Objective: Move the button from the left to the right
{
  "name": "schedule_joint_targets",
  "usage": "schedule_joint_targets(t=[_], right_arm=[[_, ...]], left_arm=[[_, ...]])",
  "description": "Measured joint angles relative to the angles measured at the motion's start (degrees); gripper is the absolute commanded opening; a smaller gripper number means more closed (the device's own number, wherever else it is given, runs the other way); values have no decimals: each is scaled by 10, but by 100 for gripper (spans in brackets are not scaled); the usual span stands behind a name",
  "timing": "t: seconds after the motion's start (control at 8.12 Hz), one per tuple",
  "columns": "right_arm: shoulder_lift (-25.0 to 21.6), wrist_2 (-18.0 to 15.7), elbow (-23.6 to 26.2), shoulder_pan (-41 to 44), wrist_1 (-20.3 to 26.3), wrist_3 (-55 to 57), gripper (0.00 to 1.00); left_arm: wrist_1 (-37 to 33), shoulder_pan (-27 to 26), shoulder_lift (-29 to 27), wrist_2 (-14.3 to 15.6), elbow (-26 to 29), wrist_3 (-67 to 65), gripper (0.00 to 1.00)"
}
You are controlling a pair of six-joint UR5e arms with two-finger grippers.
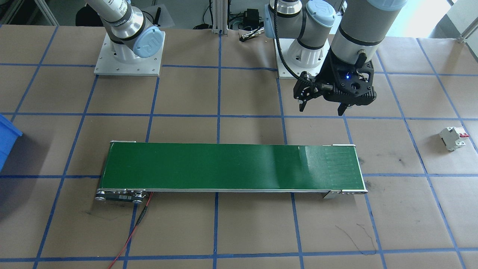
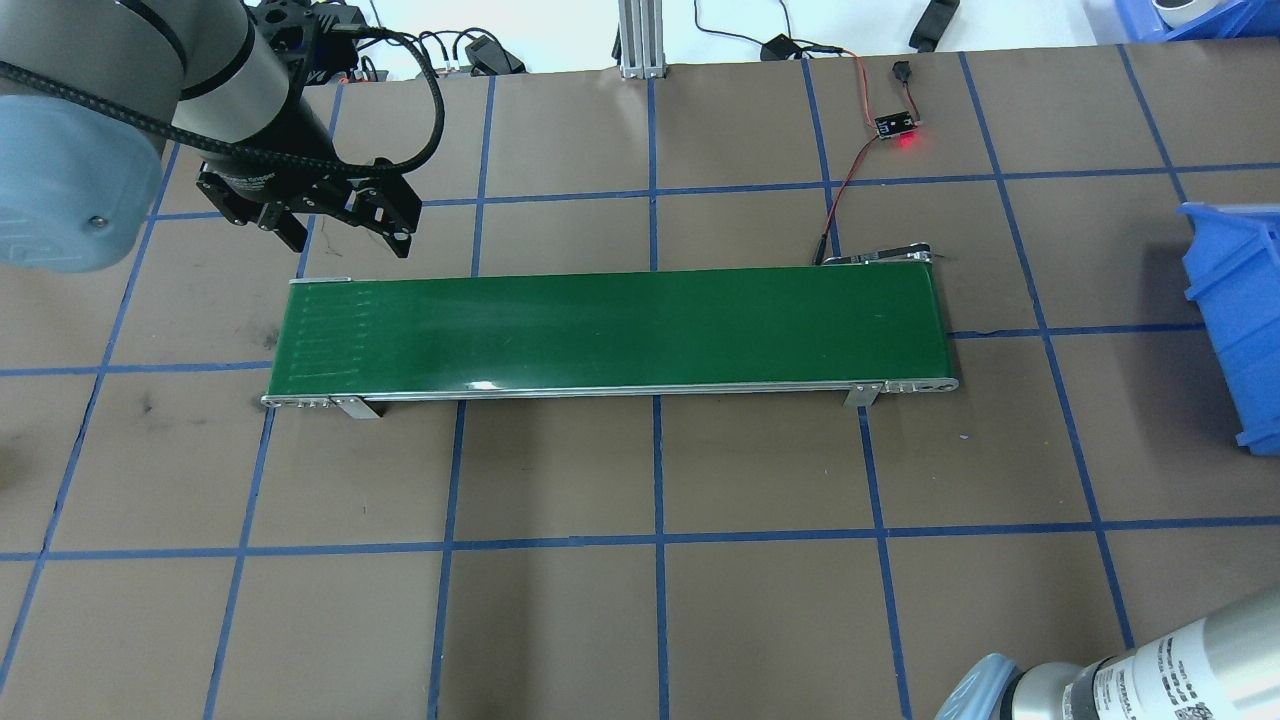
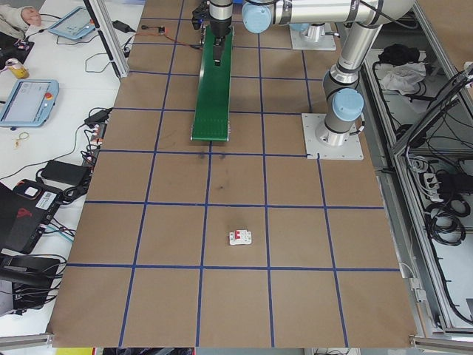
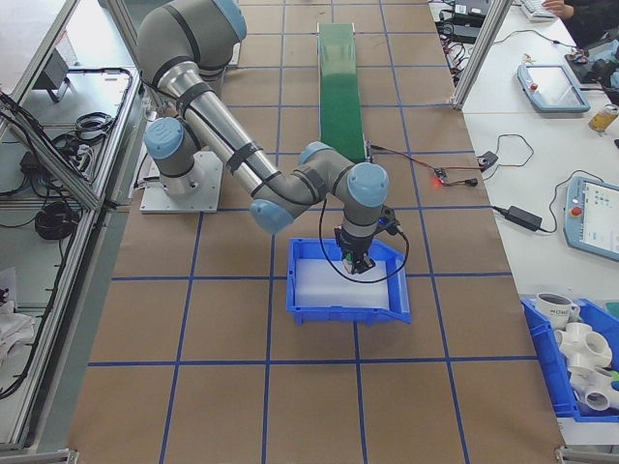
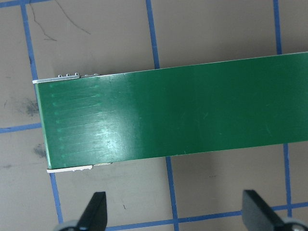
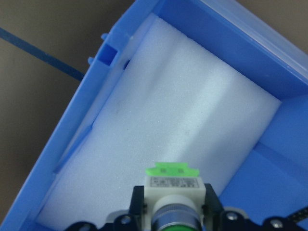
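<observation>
green-capped white button (image 6: 172, 192) in right pincer (image 6: 172, 216).

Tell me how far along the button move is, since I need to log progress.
Done: the button has left the conveyor belt and is clamped in the right gripper. In hand: that gripper hangs over the white foam lining the blue bin. Left: lowering and releasing it there. The left gripper is open and empty by the belt's end.

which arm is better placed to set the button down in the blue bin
The right. Its gripper already holds the button over the white foam in the blue bin. The left gripper hangs open and empty by the far end of the green belt.
</observation>
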Motion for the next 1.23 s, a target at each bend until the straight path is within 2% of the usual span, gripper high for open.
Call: schedule_joint_targets(t=[0.12, 0.25, 0.37, 0.49, 0.62, 0.99, 1.23], right_arm=[[16, -2, 9, -4, -22, -27, 0], [30, -4, 20, -5, -41, -44, 6], [43, -9, 31, -5, -68, -70, 30], [50, -13, 37, -6, -85, -89, 68], [56, -14, 40, -6, -93, -100, 87], [58, -13, 42, -10, -95, -112, 95], [35, -14, 43, -19, -78, -118, 100]], left_arm=[[0, 0, 3, 1, 0, -10, 100], [0, 0, 6, 4, 0, -28, 100], [0, 0, 9, 13, 0, -41, 100], [1, 0, 9, 23, 0, -53, 100], [1, 0, 9, 29, -1, -64, 100], [2, 0, 9, 33, -1, -74, 100], [5, 0, 9, 33, -1, -76, 100]])
